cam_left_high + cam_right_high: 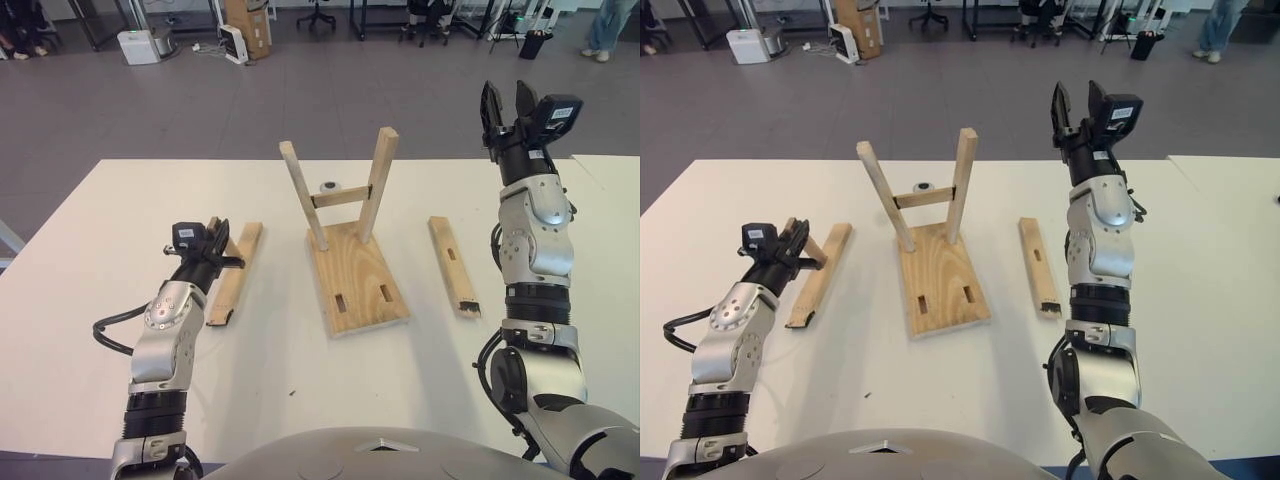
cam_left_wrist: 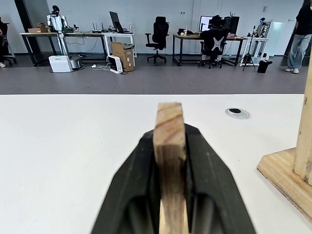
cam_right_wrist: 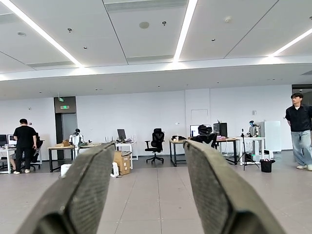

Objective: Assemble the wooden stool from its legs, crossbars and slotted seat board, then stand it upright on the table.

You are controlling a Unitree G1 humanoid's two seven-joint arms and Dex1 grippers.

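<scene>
The slotted seat board [image 1: 358,278] lies flat at mid-table. Two legs [image 1: 303,195] [image 1: 378,183] stand up from its far end, joined by a crossbar [image 1: 340,196]. To its left lies a loose leg [image 1: 237,268]. Beside that leg, low over the table, my left gripper [image 1: 214,240] is shut on a short wooden piece [image 2: 170,146] whose end grain sticks out between the fingers. Another loose leg [image 1: 453,265] lies right of the seat. My right gripper [image 1: 507,100] is raised high above the table's far right, open and holding nothing [image 3: 148,146].
The white table [image 1: 90,300] has a round cable grommet [image 1: 329,186] just behind the standing legs. Bare tabletop lies in front of the seat board and at the far left. A second table edge [image 1: 610,170] adjoins on the right. Beyond is open floor with office furniture.
</scene>
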